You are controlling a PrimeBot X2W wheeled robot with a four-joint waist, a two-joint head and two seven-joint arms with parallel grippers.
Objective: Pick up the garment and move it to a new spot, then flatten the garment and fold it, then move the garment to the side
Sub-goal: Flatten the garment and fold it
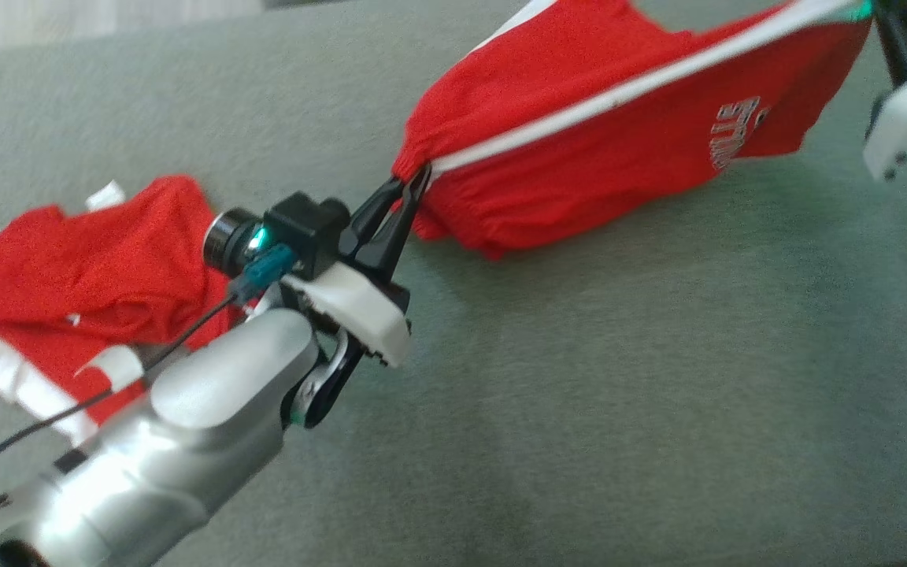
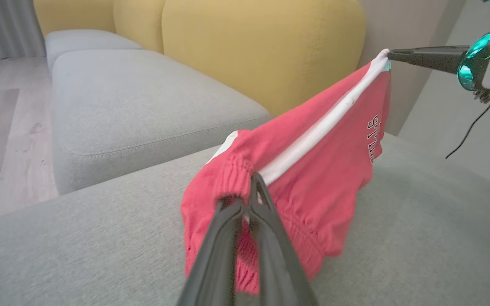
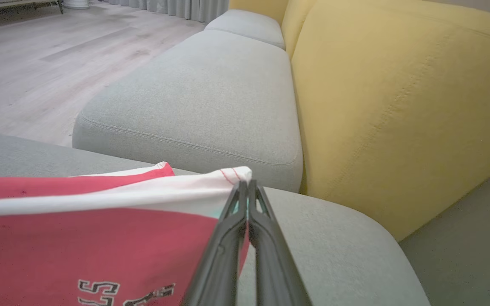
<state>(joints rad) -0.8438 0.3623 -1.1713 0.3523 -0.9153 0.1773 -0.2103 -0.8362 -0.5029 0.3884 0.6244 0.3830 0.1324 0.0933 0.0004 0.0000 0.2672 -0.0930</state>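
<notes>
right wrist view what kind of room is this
Likely a living room or lounge: grey sofa seat cushions, yellow back cushions, a pale wood floor and curtains beyond.

Soft, even daylight lights the scene. The garment (image 1: 579, 142) throws a faint, diffuse shadow on the grey cushion (image 1: 619, 409) beneath it. My head view is smeared with motion blur, worst right of the garment. My wrist views are crisper at the garment and bowed toward the edges. Below it, the fingers (image 2: 215, 263) of my left gripper (image 2: 247, 191) go soft.
</notes>
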